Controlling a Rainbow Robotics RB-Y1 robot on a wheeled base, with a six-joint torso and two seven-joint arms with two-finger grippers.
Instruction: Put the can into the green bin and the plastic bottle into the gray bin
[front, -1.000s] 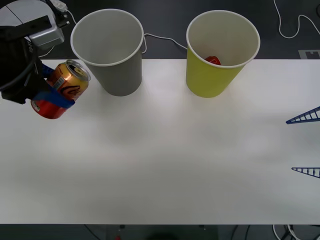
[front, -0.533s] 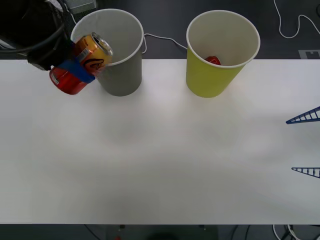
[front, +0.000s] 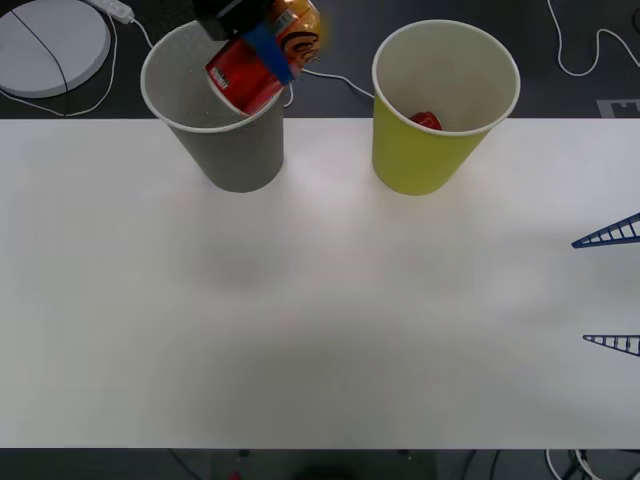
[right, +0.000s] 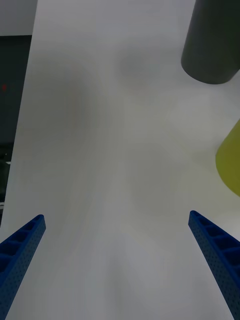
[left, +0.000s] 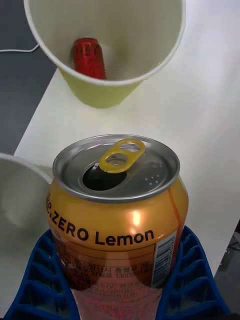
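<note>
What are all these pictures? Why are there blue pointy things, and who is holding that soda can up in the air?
A robot with two arms took these. One camera looks down at a white table from above; two more sit on its wrists. The blue pointy things are the robot's fingers. The left gripper squeezes the can and holds it tilted in the air over the gray bin. Next to that stands the green bin, and a red thing lies inside it already. The right gripper waits open at the table's right side, holding nothing.
</note>
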